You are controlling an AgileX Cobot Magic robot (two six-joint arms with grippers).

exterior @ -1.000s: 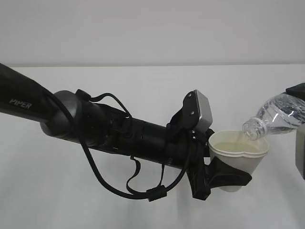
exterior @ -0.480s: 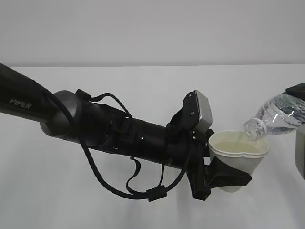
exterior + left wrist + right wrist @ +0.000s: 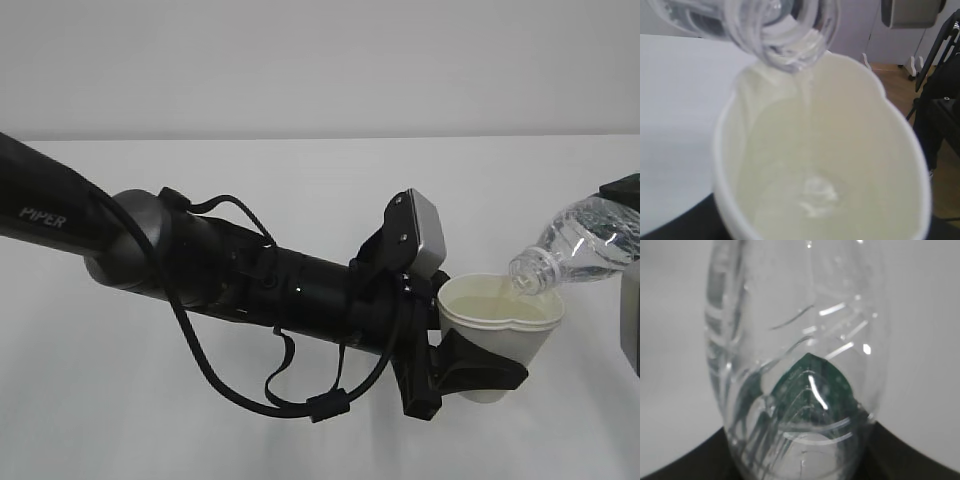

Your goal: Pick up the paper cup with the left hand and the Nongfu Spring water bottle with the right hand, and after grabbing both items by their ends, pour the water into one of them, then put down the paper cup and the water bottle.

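1. left hand [image 3: 470, 372] clamps the cup [image 3: 497, 335] low on its wall, near the base, so the rim is clear for pouring; the squeeze has dented the rim out of round.
2. right hand [image 3: 628, 300] sits at the 3 o'clock edge of the exterior view, mostly cut off; the right wrist view shows it gripping the bottle [image 3: 580, 245] at its bottom end.
3. bottle lies tilted, neck down toward 8 o'clock, mouth just above the cup's rim at the cup's 1 o'clock side, so the stream lands inside.
4. water [image 3: 812, 192] runs down from the neck and pools in the cup's bottom.
5. cup is held upright above the table [image 3: 150, 400], keeping the liquid in.
6. judgement: pouring is under way; setting both down remains.
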